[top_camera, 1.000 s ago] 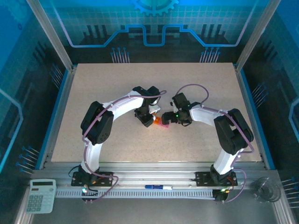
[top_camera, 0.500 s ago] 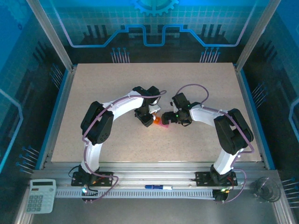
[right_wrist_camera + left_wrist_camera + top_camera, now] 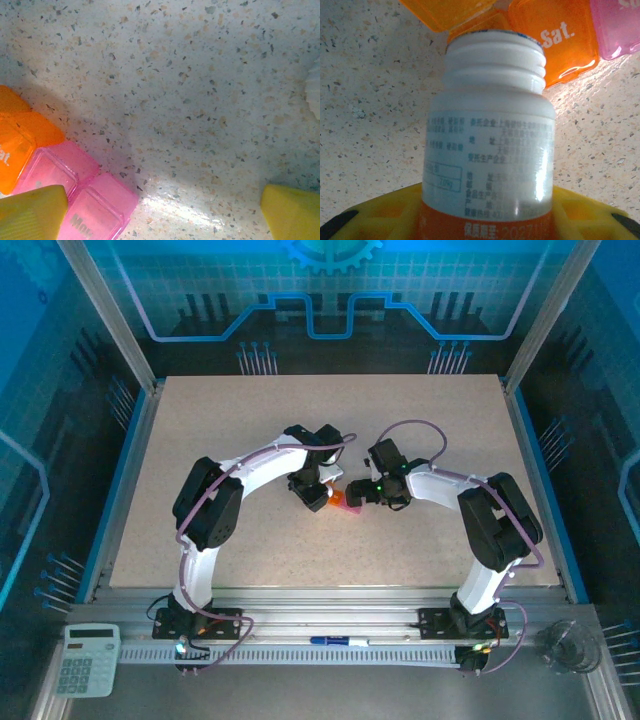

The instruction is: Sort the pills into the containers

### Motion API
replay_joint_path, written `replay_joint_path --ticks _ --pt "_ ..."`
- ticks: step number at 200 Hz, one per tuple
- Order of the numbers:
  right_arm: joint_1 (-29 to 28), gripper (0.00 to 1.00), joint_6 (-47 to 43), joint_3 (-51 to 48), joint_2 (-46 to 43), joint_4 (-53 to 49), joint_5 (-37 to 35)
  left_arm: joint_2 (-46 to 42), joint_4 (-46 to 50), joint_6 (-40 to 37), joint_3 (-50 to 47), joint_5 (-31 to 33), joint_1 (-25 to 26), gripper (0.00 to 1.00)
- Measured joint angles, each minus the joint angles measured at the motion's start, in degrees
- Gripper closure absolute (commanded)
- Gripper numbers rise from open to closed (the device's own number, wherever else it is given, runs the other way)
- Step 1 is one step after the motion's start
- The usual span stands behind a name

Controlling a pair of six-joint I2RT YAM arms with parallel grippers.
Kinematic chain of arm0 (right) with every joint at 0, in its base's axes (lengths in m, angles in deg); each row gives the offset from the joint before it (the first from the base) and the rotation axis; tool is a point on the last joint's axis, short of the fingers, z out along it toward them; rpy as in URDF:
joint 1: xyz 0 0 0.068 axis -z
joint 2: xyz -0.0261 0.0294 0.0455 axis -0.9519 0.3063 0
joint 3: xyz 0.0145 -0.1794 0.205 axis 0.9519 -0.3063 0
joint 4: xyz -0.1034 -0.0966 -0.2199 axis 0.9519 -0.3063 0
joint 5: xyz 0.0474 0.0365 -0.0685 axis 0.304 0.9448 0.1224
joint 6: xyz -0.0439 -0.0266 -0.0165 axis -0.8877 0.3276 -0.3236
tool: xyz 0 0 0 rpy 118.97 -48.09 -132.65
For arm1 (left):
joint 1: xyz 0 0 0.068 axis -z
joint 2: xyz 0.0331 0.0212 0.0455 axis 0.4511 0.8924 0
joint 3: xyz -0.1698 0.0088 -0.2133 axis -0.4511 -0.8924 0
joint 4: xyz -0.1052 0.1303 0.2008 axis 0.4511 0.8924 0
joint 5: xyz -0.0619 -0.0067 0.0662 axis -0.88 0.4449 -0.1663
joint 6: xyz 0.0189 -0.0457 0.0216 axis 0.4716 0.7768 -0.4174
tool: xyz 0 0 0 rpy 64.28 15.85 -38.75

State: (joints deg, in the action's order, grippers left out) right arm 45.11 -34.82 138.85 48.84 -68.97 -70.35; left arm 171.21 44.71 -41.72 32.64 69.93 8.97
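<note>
pour step: left claw [image 3: 480, 216] clamped on uncapped white pill bottle [image 3: 490, 140], mouth beside orange "sat." compartment [image 3: 566, 42], frame top. right claw [image 3: 162, 211] spread apart above pink compartments [image 3: 95, 205], lower left. next, likely: tip bottle over the compartment.

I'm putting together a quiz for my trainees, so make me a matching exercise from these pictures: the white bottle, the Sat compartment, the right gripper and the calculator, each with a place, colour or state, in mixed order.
Things:
1. white bottle
2. Sat. compartment
3. right gripper
4. calculator

Place, colour or state:
A. orange
B. lower left corner of the top external view
C. cap off, threaded neck bare
D. jaws wide apart

Pairs: 1-C, 2-A, 3-D, 4-B
</note>
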Motion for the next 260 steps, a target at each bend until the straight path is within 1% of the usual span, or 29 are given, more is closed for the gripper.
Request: replay_joint_path --ticks 135,260 --pt "0.0 0.00 0.2 0.3 0.3 0.0 0.0 0.0 0.7 0.0 0.3 1.5 0.0 1.00" --pt "0.0 0.00 0.2 0.8 0.7 -0.4 0.2 0.0 3.7 0.0 1.5 2.9 0.4 1.00"
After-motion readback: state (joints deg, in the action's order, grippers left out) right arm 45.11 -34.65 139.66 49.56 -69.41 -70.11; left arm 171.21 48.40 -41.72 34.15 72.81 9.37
